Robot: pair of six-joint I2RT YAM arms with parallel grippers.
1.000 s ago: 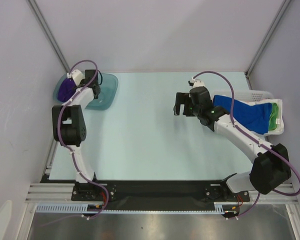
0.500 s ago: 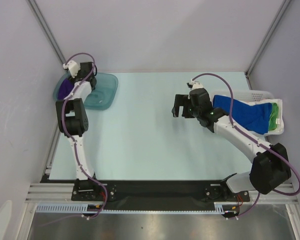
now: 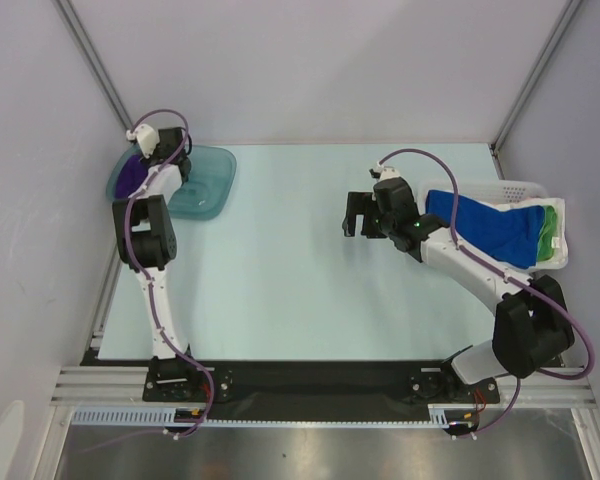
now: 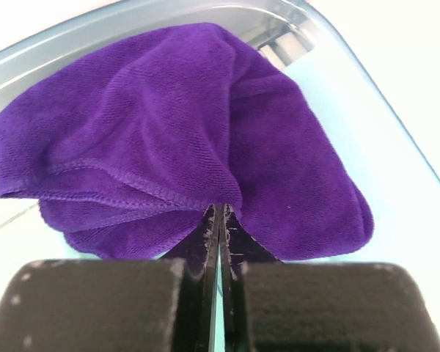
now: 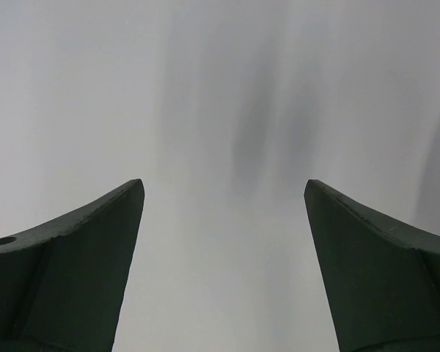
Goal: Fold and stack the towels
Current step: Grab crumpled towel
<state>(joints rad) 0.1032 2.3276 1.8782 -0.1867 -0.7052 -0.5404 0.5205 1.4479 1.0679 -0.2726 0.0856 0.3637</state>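
The dark purple towel (image 4: 176, 125) lies crumpled in the translucent teal tub (image 3: 208, 188) at the back left; from above it shows as a purple patch (image 3: 130, 178). My left gripper (image 4: 220, 209) reaches down into the tub, its jaws shut, the tips pinching the towel's near hem where the folds run together. The royal blue towel (image 3: 485, 228) and the green towel (image 3: 550, 232) lie bunched in the white basket (image 3: 525, 187) at the right. My right gripper (image 3: 356, 215) hovers left of the basket, open and empty; its wrist view shows only blank grey beyond the fingertips (image 5: 132, 194).
The pale blue table (image 3: 300, 290) is boxed in by grey walls at the left, back and right. The tub sits against the left wall, the basket against the right one. The arm bases stand on the black rail at the near edge.
My left gripper went from open to shut on the purple towel's hem after the arm stretched out over the tub. The right gripper dipped slightly and stayed open.
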